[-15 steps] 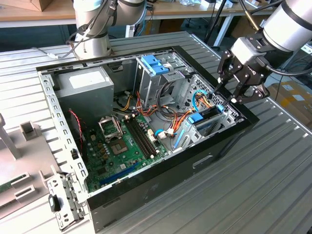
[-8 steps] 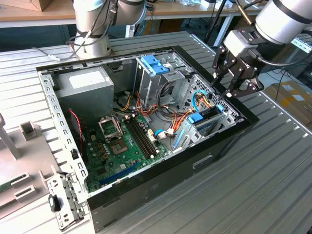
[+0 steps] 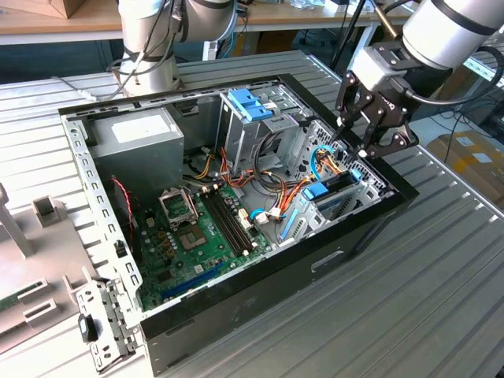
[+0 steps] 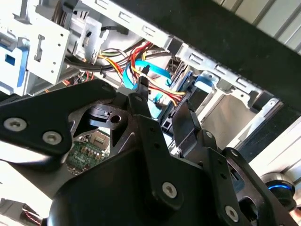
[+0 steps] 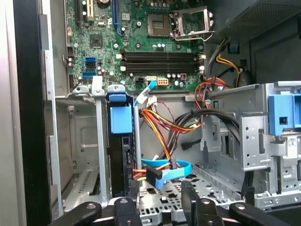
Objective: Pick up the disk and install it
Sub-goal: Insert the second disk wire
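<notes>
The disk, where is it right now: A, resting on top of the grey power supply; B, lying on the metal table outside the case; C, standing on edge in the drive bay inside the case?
C: the disk stands on edge in the drive bay inside the computer case, with the gripper hanging just above that corner.

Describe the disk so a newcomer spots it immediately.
Start at the open computer case and go to its corner at the exterior view's right, beneath the claw. The disk is the black slab standing on edge in the grey metal bay there, capped by a blue tab, beside an empty slot.
</notes>
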Robot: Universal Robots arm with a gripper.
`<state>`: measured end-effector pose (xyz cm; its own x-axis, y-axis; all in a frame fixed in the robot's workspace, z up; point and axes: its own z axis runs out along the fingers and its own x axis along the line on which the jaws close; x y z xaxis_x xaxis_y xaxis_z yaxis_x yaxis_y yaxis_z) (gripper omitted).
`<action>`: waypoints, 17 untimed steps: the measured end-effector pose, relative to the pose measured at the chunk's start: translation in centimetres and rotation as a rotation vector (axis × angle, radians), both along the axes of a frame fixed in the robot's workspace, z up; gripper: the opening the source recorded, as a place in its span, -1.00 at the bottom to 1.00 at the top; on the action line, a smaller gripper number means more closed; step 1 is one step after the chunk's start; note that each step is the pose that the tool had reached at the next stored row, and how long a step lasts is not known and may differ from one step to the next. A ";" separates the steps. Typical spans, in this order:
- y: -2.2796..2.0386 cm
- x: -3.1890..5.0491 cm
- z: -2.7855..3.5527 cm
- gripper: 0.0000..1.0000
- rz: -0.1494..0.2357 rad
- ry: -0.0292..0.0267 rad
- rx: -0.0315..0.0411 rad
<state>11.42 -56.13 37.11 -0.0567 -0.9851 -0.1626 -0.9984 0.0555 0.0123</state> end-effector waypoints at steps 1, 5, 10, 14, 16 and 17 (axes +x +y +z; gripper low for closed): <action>0.00 -0.14 -0.07 -0.04 0.000 0.0000 -0.0001; -0.10 -0.41 -0.62 -0.04 0.000 0.0000 -0.0001; -0.13 -0.49 -0.74 -0.04 0.000 0.0000 -0.0003; -0.13 -0.49 -0.75 -0.20 0.000 0.0000 -0.0002; -0.13 -0.49 -0.75 -0.45 0.000 0.0000 -0.0002; -0.13 -0.49 -0.75 -0.45 0.000 0.0000 -0.0002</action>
